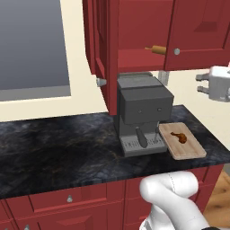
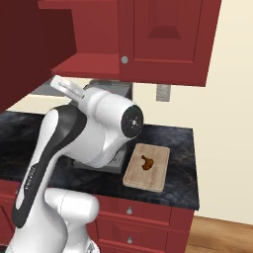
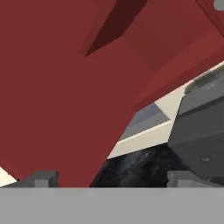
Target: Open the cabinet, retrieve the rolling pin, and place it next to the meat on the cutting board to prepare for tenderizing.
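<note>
We see the cabinet [image 1: 134, 31] with its left door [image 1: 107, 54] swung out, so the way to its red shelf is free from the front. At 6 o'clock under the shelf, the grey coffee machine [image 1: 143, 112] stands close and narrows the gap. At 3 o'clock of the machine, the counter [image 1: 58, 148] around the cutting board [image 1: 188, 148] is free.

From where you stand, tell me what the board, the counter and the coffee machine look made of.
Board: pale wood, matt, faint grain lines.
Counter: dark polished stone, likely marble or granite, going by the mottled veining.
Coffee machine: grey metal or plastic, dull finish; the flat grey leaves it open.
</note>
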